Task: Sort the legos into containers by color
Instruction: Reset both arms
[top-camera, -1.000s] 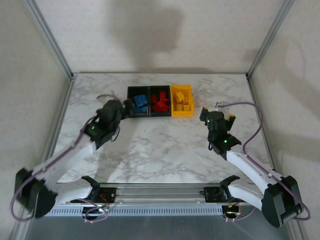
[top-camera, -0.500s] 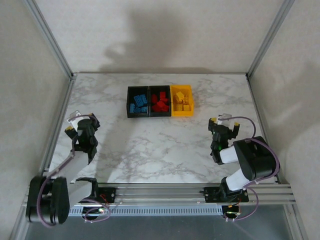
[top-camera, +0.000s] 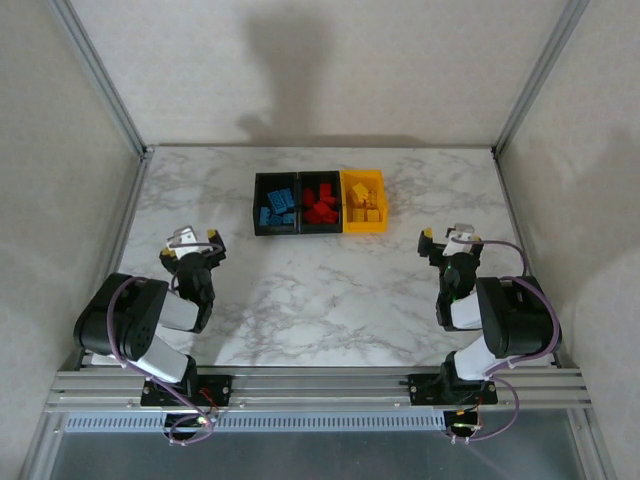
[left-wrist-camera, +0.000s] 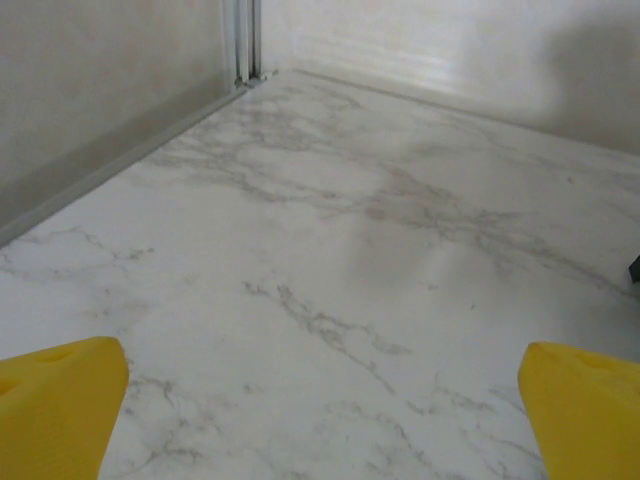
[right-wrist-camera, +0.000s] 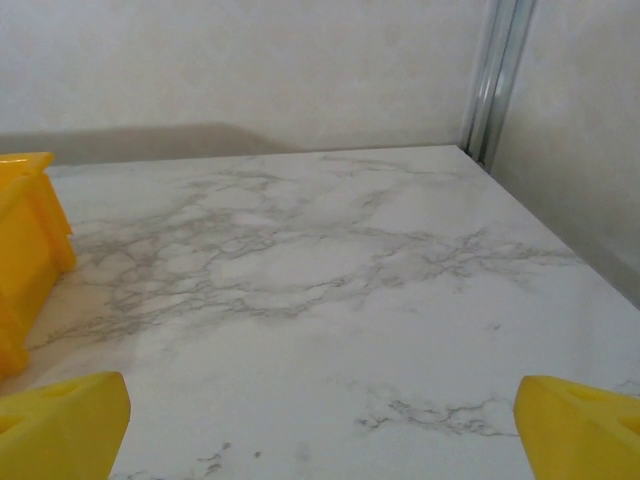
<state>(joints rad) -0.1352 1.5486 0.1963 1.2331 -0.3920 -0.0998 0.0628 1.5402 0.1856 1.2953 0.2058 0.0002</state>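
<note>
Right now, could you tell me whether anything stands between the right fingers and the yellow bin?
Nothing visible does. Bare marble table lies between the open right fingers and the yellow bin, which sits farther out and to their left.

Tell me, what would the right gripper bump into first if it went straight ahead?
Probably nothing soon: the right gripper faces bare table, then the back wall. The yellow bin sits off to its left.

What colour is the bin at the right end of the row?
The bin is yellow, clearest from the top camera.
</note>
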